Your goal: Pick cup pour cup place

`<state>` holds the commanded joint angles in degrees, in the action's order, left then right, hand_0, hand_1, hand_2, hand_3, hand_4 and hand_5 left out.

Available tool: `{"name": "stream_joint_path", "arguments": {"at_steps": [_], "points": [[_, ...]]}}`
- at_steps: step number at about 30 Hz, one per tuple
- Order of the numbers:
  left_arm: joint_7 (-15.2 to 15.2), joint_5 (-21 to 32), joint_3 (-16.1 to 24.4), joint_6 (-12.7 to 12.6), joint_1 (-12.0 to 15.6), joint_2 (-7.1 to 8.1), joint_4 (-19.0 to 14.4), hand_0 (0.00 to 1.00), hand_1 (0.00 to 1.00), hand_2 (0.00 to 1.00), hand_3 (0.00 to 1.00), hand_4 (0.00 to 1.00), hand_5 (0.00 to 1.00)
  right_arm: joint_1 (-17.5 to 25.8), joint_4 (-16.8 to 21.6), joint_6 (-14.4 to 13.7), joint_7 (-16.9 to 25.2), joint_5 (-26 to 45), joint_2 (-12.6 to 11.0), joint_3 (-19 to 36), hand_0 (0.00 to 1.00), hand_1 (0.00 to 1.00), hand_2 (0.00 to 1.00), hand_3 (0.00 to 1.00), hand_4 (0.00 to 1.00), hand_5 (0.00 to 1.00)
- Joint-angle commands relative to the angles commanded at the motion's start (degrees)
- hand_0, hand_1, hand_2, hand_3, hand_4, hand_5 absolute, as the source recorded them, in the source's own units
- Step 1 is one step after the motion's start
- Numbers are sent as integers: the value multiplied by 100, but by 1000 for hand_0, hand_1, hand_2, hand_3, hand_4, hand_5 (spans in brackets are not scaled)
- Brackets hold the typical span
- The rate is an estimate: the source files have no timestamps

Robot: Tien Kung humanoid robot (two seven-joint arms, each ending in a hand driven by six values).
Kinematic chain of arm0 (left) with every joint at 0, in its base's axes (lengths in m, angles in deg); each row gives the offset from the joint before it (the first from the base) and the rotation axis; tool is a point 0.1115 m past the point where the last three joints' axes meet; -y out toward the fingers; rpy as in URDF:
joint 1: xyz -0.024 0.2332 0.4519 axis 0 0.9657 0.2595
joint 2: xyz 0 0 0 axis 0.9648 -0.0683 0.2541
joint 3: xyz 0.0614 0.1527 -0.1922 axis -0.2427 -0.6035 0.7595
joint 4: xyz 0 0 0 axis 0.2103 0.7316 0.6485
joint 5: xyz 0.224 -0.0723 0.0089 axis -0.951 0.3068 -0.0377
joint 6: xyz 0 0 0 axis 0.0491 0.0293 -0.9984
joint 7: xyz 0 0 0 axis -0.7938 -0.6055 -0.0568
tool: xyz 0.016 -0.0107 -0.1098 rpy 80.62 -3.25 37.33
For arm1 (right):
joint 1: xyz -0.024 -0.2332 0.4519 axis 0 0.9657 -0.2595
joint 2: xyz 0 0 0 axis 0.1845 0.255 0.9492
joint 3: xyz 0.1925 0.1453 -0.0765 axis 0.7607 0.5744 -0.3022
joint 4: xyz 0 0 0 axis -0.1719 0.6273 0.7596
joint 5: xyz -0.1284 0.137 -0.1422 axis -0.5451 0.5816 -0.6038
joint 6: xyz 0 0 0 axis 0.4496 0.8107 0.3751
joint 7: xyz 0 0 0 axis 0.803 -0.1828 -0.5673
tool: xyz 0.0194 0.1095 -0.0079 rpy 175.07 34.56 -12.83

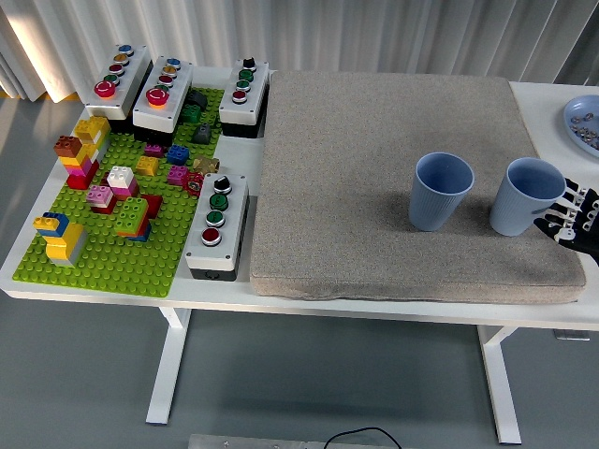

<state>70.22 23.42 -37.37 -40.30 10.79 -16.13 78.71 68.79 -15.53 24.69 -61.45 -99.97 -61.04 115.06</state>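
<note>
Two blue cups stand upright on the mat (pixel 374 178), both tapered, ribbed on the outside and open at the top. The right cup (pixel 526 196) is near the mat's right edge; the left cup (pixel 440 191) stands just beside it, apart, with a clear gap between the two.

My right hand (pixel 569 217) enters at the right edge of the view, black with pale markings at the knuckles. Its fingers (pixel 560 208) are spread and released, grasping nothing; the fingertips lie just beside the right cup's lower wall, and I cannot tell whether they touch it. My left hand does not appear.

The mat is a thick, grey-beige rectangular pad with a coarse woven texture and rounded edges. It covers the middle of the white bench (pixel 140 292).

At the far right, a pale blue plate (pixel 573 117) sits partly cut off by the frame, with small metallic pieces in it.

Left of the mat lies a green studded baseplate (pixel 112 262) carrying plastic bricks (pixel 89 154) in yellow, red, pink, white, blue and brown, stacked in small clusters. Four white rectangular button boxes (pixel 217 224) with round coloured push buttons stand around it: three along the far edge, one between baseplate and mat.
</note>
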Motion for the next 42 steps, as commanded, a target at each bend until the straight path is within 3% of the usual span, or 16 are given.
{"name": "stream_joint_path", "arguments": {"at_steps": [42], "points": [[3,59,-82,5,-25,-24,0,720,772,823,667,503,943,-234,-264,-62,11,20,189,-83,905,874,940,921,833,191]]}}
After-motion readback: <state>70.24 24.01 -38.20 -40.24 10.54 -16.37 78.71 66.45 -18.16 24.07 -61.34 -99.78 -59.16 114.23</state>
